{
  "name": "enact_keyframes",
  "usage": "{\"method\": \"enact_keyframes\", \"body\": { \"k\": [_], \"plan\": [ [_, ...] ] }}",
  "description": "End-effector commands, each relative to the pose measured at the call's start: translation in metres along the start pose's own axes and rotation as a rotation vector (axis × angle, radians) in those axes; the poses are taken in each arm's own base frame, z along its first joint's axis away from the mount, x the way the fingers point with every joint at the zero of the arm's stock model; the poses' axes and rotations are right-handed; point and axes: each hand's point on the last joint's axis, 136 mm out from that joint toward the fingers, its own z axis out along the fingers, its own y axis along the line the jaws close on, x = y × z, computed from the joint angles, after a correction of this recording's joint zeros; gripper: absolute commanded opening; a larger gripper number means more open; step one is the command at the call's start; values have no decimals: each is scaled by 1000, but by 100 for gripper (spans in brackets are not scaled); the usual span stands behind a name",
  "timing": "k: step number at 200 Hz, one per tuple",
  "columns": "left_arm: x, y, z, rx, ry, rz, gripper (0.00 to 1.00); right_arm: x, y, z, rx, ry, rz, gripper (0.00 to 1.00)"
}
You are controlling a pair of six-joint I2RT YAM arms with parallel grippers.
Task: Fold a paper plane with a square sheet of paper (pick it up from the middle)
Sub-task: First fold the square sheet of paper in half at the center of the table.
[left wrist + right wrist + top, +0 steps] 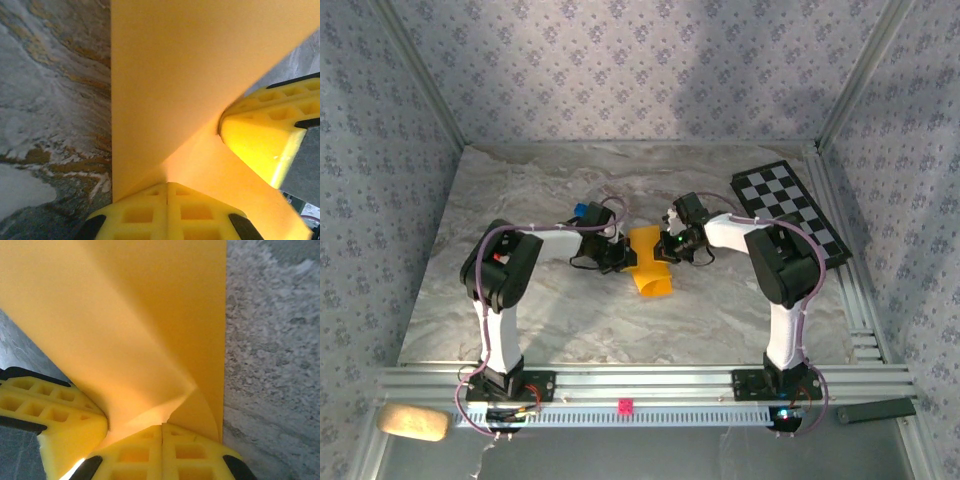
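Note:
The square sheet of paper (648,265) is orange-yellow, bent into a creased, curling shape, and sits between both grippers at mid-table. My left gripper (622,256) holds its left side and my right gripper (666,246) holds its right side. In the left wrist view the left gripper (167,186) is shut, with the paper (190,75) pinched at its tips. The right gripper's yellow fingers (265,132) press in from the right. In the right wrist view the right gripper (161,429) is shut on a curled edge of the paper (125,315). The paper plane is not finished yet.
A black-and-white checkered board (788,212) lies at the back right. A small blue cube (580,211) sits behind the left wrist. Patterned walls enclose the marble table (500,200), and an aluminium rail (640,385) runs along its near edge.

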Motion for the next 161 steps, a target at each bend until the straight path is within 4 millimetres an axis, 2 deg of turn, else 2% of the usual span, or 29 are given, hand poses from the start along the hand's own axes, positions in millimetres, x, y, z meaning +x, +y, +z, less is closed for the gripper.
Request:
{"method": "enact_keyframes", "body": {
  "k": [1, 35, 62, 91, 161],
  "plan": [
    [3, 15, -9, -76, -12, -9, 0, 53, -63, 13, 237, 146, 124, 0],
    [-6, -45, -32, 88, -33, 8, 7, 52, -60, 10, 234, 136, 129, 0],
    [0, -56, -31, 107, 2, -33, 7, 51, -58, 9, 234, 129, 139, 0],
    [11, -50, -16, 114, 32, -74, 6, 52, -57, 10, 226, 130, 147, 0],
    [37, 3, 5, -2, 66, -104, 6, 56, -57, 9, 231, 132, 149, 0]
  ]
}}
